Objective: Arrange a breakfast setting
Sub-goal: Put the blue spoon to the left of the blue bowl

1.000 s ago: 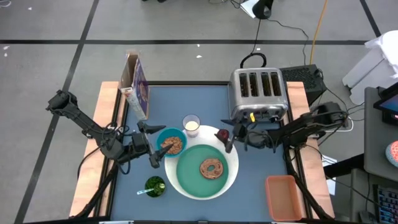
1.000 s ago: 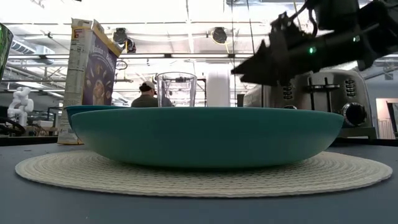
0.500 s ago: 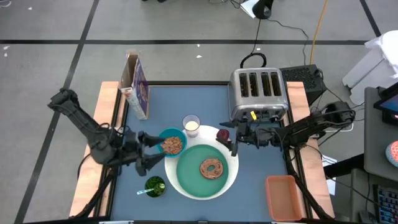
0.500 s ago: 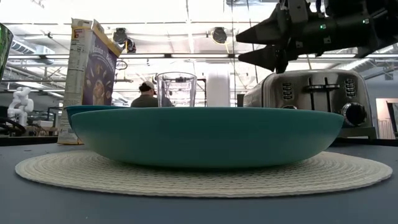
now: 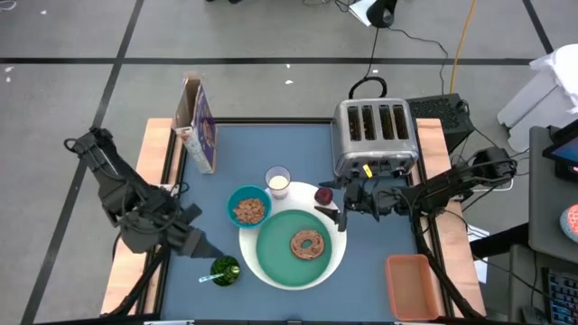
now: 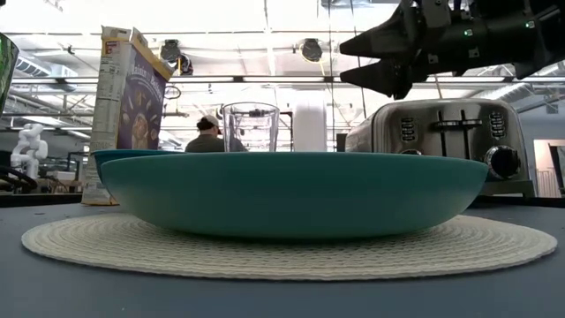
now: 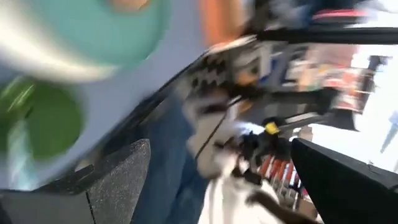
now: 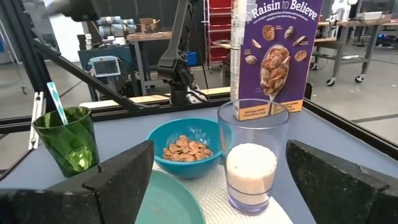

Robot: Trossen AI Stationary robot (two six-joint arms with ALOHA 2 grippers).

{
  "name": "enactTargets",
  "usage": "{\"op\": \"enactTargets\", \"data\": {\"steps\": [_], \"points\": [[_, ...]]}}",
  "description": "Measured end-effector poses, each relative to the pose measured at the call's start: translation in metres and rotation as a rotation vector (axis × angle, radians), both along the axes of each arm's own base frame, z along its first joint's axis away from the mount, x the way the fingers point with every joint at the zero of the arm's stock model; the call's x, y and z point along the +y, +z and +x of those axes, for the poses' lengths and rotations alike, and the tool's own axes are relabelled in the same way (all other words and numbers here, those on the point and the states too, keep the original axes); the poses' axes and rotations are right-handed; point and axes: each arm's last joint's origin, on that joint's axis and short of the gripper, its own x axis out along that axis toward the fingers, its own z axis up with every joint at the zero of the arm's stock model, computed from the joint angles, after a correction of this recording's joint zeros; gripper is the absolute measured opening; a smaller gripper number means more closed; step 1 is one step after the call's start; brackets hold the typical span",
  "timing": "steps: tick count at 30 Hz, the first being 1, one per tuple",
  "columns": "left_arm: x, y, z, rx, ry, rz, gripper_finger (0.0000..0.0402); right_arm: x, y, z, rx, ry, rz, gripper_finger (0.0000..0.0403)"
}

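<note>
A teal plate [image 5: 298,253] with a brown bagel [image 5: 308,243] sits on a white woven round mat [image 6: 282,252]. Beside it stand a small teal bowl of cereal [image 5: 247,208], a glass of milk [image 5: 277,181] and a red apple [image 5: 323,193]. The purple cereal box [image 5: 200,131] stands at the far left. My left gripper [image 5: 202,247] is open and empty at the table's near left, by a green cup [image 5: 224,269] holding a teal-handled utensil [image 8: 57,102]. My right gripper [image 5: 340,217] is open and empty above the table, just right of the apple.
A metal toaster [image 5: 375,135] stands at the far right, behind my right arm. An orange container [image 5: 411,284] sits at the near right corner. A person [image 6: 208,134] shows in the room beyond the table.
My left gripper has drawn back from the teal bowl toward the table's near left edge and turned, ending beside the green cup. My right gripper has risen and levelled out beside the apple. The dishes and food have stayed put.
</note>
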Motion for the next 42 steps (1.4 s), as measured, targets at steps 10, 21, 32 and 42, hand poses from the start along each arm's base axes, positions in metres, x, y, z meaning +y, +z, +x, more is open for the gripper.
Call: {"op": "enactTargets", "data": {"steps": [10, 21, 32, 42], "points": [[0.005, -0.028, -0.021, 0.629, -0.011, -0.23, 0.0392, 0.0, 0.0, 0.0, 0.003, 0.001, -0.015, 0.0357], [-0.005, -0.059, -0.014, 0.748, 0.023, -0.22, 0.0392, 0.0, 0.0, 0.0, 0.002, 0.001, -0.015, 0.0357], [-0.014, -0.076, 0.0, 0.78, 0.05, -0.182, 0.0392, 0.0, 0.0, 0.0, 0.002, 0.001, -0.015, 0.0357], [-0.035, -0.098, 0.021, 0.806, 0.031, -0.179, 0.0392, 0.0, 0.0, 0.0, 0.002, 0.001, -0.015, 0.0357]]}}
